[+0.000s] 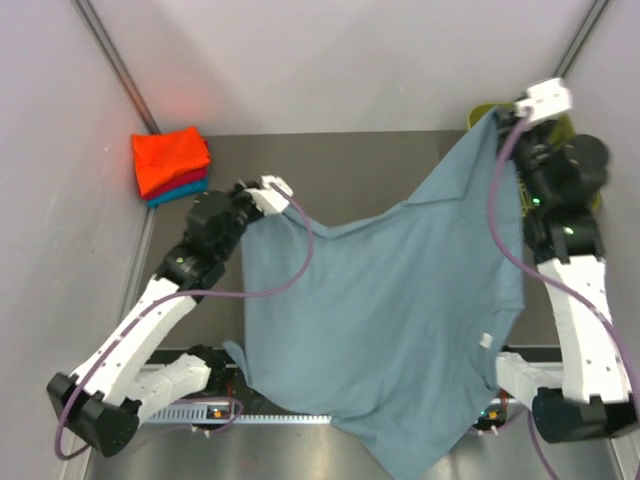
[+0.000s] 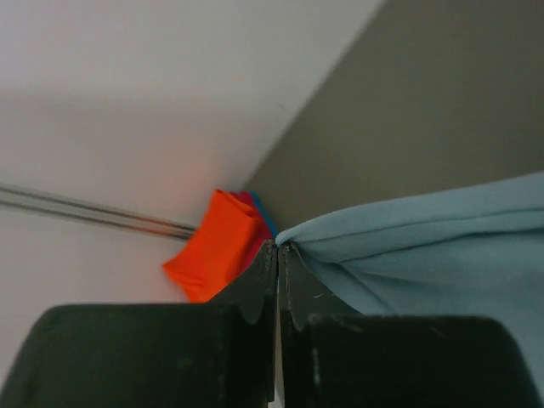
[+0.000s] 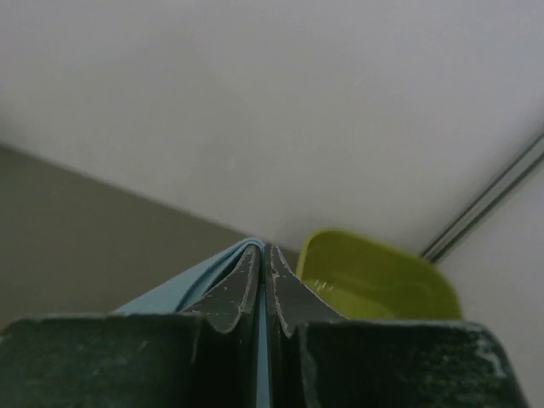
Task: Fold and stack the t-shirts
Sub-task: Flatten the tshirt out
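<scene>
Because each arm pinches it at a separate spot along its upper edge, the grey-blue t-shirt point(image 1: 390, 320) hangs spread like a sheet over the middle of the table point(image 1: 370, 165). One held corner is lifted high at 1 o'clock, the other sits lower at 10 o'clock, and the loose hem trails past the near edge toward 6 o'clock. The cloth sags between the two holds rather than pulling taut, so I judge it is being opened out to lie flat for folding. The left gripper point(image 2: 278, 248) is pressed tight on a pinch of the shirt, with blue cloth coming out right at its fingertips. The right gripper point(image 3: 262, 251) is likewise clamped on the shirt, a thin blue edge sandwiched between its fingers. Further out at 10 o'clock, tucked into the far left corner, lies the stack of folded t-shirts point(image 1: 170, 165), orange over red over teal, probably where this one belongs once folded. The olive-green basket point(image 3: 374, 285) stands at 1 o'clock behind the raised corner, mostly hidden from above
</scene>
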Tool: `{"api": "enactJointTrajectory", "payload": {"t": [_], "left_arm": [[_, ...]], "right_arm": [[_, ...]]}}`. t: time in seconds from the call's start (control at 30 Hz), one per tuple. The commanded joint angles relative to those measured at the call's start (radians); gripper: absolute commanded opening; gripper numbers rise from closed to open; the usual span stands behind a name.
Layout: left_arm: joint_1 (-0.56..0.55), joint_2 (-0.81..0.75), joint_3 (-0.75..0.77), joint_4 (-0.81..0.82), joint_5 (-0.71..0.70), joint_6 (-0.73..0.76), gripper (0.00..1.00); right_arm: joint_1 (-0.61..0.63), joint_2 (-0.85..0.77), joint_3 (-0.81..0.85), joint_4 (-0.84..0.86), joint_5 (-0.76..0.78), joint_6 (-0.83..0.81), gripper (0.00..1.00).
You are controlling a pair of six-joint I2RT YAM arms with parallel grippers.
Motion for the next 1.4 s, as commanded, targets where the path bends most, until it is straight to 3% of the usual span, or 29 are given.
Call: {"api": "enactJointTrajectory", "payload": {"t": [0.0,0.1,0.2,0.37,0.53,0.9,1.03,1.2,1.37], "left_arm": [[0.016,0.070,-0.112,0.125,0.043,-0.047,0.00],[0.075,0.228,-0.136,0.194,0.075,-0.076,0.00],[0.146,0.415,-0.061,0.199,0.060,-0.093,0.00],[0.249,0.757,0.198,0.175,-0.026,-0.078,0.00],[0.292,1.037,0.530,0.024,-0.097,-0.088,0.00],[0.324,1.286,0.793,0.021,-0.135,-0.085,0.00],[0.338,1.364,0.891,0.027,-0.166,-0.073,0.00],[0.375,1.426,1.017,0.027,-0.181,-0.107,0.00],[0.402,1.449,1.037,0.128,-0.198,-0.148,0.00]], "right_arm": [[0.000,0.103,-0.146,0.072,-0.103,-0.063,0.00],[0.020,0.296,-0.150,0.037,-0.153,-0.074,0.00],[0.029,0.506,-0.041,0.002,-0.177,-0.063,0.00],[0.031,0.854,0.246,-0.073,-0.126,-0.040,0.00],[0.032,1.094,0.575,-0.115,-0.031,-0.014,0.00],[0.062,1.382,0.881,0.072,0.053,-0.045,0.00],[0.069,1.540,1.125,0.049,0.076,-0.034,0.00],[0.101,1.589,1.128,0.216,0.109,-0.100,0.00],[0.111,1.603,1.127,0.327,0.167,-0.063,0.00]]}}
